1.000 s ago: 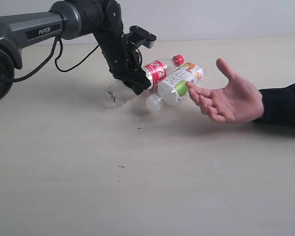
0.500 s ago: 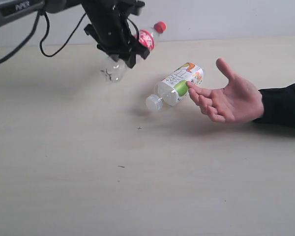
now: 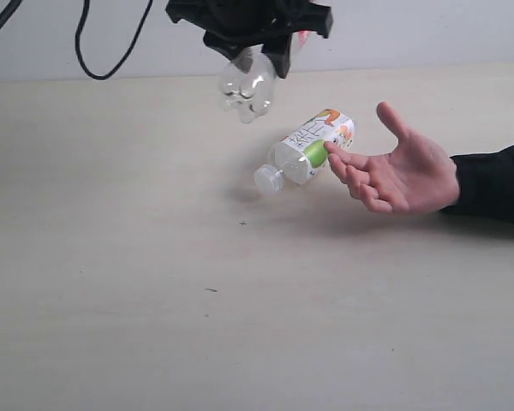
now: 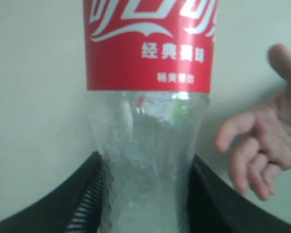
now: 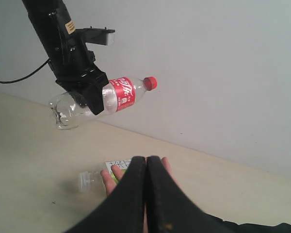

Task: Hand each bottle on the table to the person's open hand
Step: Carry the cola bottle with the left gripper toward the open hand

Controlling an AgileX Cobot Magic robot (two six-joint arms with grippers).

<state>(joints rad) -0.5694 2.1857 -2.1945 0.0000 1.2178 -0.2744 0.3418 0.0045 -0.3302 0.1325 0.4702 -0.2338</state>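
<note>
My left gripper [image 3: 255, 47] is shut on the clear red-labelled bottle [image 3: 247, 86], holding it high above the table [image 3: 154, 282]; in the left wrist view the bottle [image 4: 148, 121] fills the space between both black fingers [image 4: 77, 204]. The right wrist view shows the same bottle [image 5: 104, 101] lifted, red cap out. The clear bottle with the white fruit label [image 3: 307, 148] lies on the table, touching the fingertips of the person's open hand [image 3: 400, 167]. My right gripper [image 5: 146, 161] is shut and empty, with the hand [image 5: 109, 179] partly hidden behind it. No other bottles are in view.
The person's dark sleeve [image 3: 495, 184] comes in from the right edge. A black cable [image 3: 111, 51] hangs at the upper left by the pale wall [image 3: 428, 30].
My left gripper has lifted the red-labelled bottle off the table and carried it up and rightward, toward the hand. The fruit-label bottle and the hand have stayed put.
</note>
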